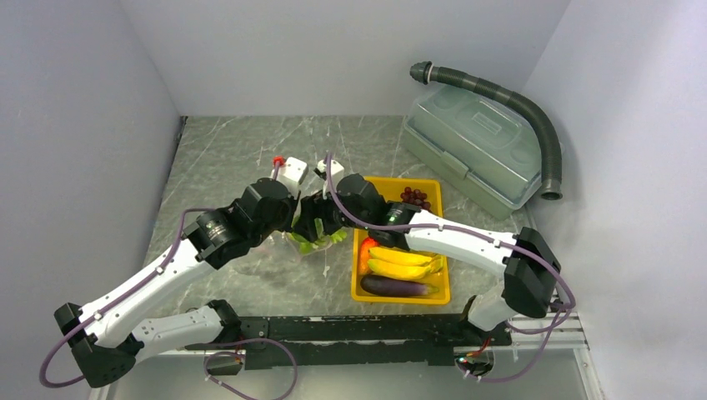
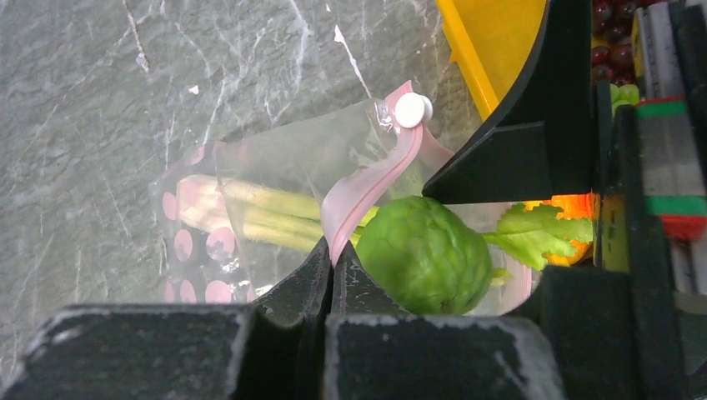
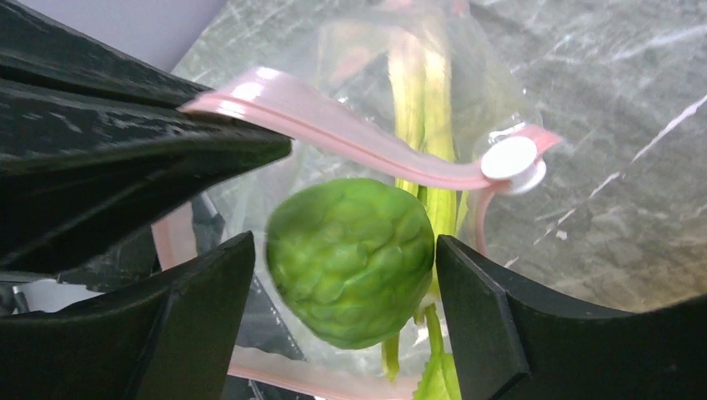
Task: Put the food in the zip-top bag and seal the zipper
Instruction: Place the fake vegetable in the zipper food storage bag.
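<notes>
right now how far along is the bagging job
Done: leafy stalks lie inside the zip-top bag. In hand: left gripper pinches the zipper strip; the green lumpy fruit sits at the mouth between the open fingers of the right gripper. Remaining: bananas, eggplant, grapes in the tray; sealing.

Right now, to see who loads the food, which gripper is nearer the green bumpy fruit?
Right: the right gripper straddles the green bumpy fruit at the mouth of the zip-top bag; the left gripper sits beside it, pinching the zipper.

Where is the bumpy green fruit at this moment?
The green fruit sits mid-frame in the right wrist view, between the right arm's jaws, at the mouth of the clear bag, just under its pink strip.
</notes>
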Action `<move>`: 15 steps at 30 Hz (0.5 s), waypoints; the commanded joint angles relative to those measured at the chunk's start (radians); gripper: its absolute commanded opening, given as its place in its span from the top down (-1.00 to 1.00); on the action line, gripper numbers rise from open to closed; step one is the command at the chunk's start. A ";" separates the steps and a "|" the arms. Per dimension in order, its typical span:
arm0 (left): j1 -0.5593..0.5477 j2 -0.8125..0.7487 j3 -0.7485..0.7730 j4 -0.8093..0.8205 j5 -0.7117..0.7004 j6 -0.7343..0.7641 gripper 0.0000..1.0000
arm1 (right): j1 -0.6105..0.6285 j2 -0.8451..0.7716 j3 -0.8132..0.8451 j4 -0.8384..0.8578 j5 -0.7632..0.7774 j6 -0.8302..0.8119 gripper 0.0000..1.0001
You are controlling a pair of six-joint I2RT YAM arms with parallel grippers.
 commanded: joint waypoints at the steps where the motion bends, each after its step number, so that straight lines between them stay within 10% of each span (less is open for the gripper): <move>1: 0.003 -0.026 0.004 0.049 0.009 0.013 1.00 | 0.006 -0.018 0.052 0.094 0.032 0.014 -0.78; 15: 0.003 -0.034 0.001 0.049 -0.003 0.009 1.00 | 0.007 -0.145 -0.020 0.068 0.072 -0.001 -0.99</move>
